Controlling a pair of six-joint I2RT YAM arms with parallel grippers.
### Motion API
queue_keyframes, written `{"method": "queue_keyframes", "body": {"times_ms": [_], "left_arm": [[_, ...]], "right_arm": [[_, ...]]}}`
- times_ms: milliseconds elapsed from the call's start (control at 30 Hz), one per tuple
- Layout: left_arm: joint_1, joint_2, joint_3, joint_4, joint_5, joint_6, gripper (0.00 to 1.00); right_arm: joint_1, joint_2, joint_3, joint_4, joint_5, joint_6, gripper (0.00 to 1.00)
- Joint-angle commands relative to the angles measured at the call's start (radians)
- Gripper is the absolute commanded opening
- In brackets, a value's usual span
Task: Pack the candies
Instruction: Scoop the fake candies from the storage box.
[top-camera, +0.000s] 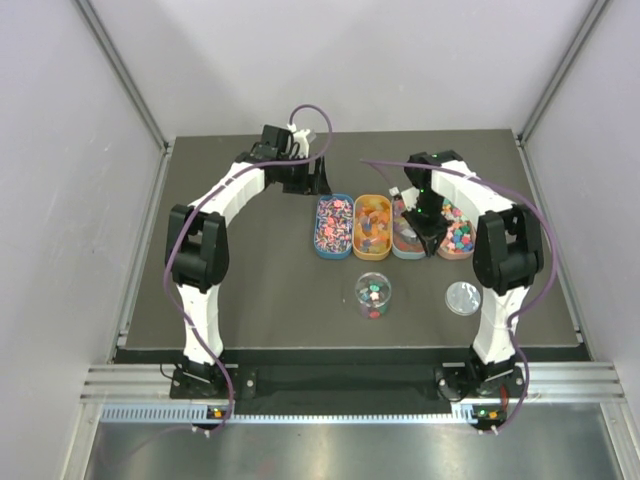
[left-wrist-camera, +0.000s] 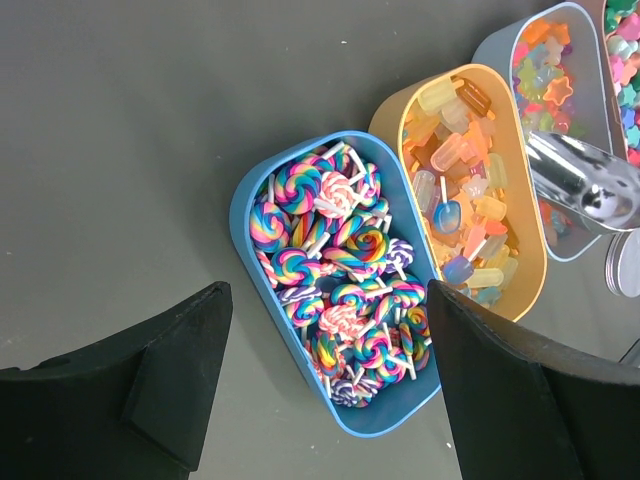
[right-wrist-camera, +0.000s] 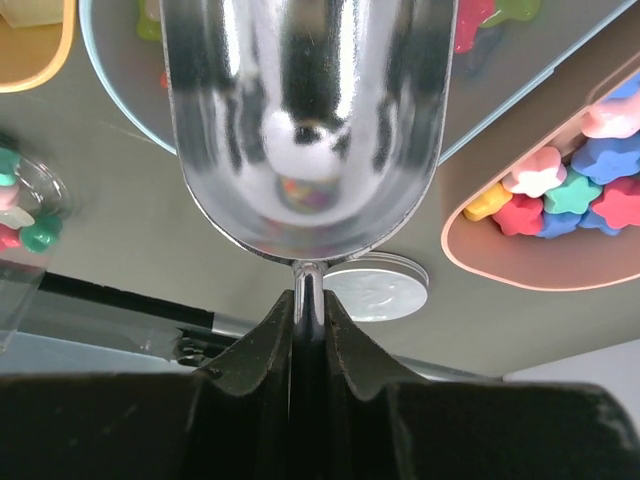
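The candies lie in four oval trays: swirl lollipops in the blue tray, pale popsicle pieces in the orange tray, stars in the light-blue tray and in the pink tray. More candies fill a clear cup. My left gripper is open, its black fingers at the far end of the blue tray, above it. My right gripper is shut on the thin handle of a metal scoop. The scoop hangs over the light-blue tray.
A clear round lid lies flat on the dark mat to the right of the cup, also in the right wrist view as the lid just beyond the scoop handle. The mat's front edge and a metal rail run near the arm bases.
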Motion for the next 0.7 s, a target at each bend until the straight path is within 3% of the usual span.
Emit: {"method": "queue_keyframes", "body": {"times_ms": [0,267,667], "left_arm": [[0.002,-0.061,-0.016,0.054,0.018,-0.010,0.83],[-0.009,-0.061,-0.016,0.067,0.036,-0.015,0.83],[-0.041,-0.093,-0.064,0.074,0.064,-0.010,0.83]], "right_arm": [[0.019,0.021,0.028,0.034,-0.057,0.004,0.00],[0.035,-0.072,-0.139,0.038,-0.075,0.018,0.00],[0.027,-0.008,0.025,0.055,-0.152,0.141,0.00]]}}
